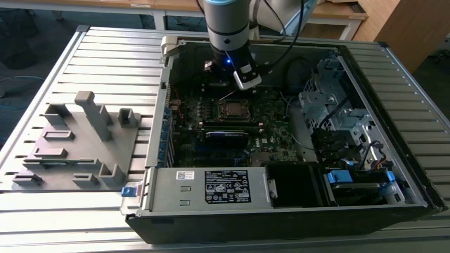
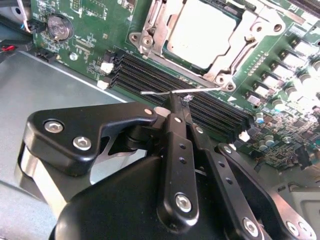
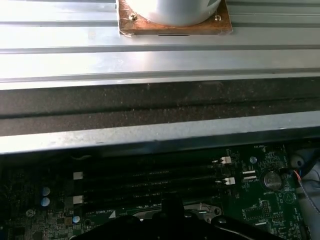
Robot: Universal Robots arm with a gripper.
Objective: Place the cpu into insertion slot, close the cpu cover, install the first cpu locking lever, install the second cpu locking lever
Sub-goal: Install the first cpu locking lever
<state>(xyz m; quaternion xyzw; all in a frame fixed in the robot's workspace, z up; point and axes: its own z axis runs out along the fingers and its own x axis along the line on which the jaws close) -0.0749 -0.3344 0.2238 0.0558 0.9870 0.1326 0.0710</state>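
Jaws drawn together, no gap visible between them. The gripper (image 2: pixel 174 102) has its tips at the thin wire locking lever (image 2: pixel 200 90); I can't tell whether they pinch it or only press on it.

The cpu (image 2: pixel 200 30) is seated in the insertion slot (image 2: pixel 224 79), lying flat with its silver top showing. The cpu cover (image 2: pixel 250 35) is down over it, and the chip shows through the cover's window. So the placing and cover steps look done, and the work now stands at a lever.

Handling, as a judgement:
- **Chip:** light, stiff, with a smooth top and a probably fragile underside. It would be taken by its edges only, but with the frame over it there is nothing left to take hold of.
- **Lever:** thin, springy and slippery, likely to pop out from between the tips. The best hold is near its free bent end, not mid-span.

The lever lies across the black memory slots (image 2: pixel 150 70), just beside the socket. A coin battery (image 2: pixel 59 27) sits well apart on the green motherboard (image 2: pixel 90 45).

In the exterior view the gripper (image 1: pixel 246 81) hangs over the board just beyond the cpu (image 1: pixel 232 109), inside the open computer case (image 1: pixel 281 221). The case lies on a slatted metal table (image 1: pixel 105 58), with a grey fixture tray (image 1: pixel 77 142) at the exterior view's left.

In the first wrist view the memory slots (image 3: pixel 150 175) and the battery (image 3: pixel 272 180) show below the case wall.
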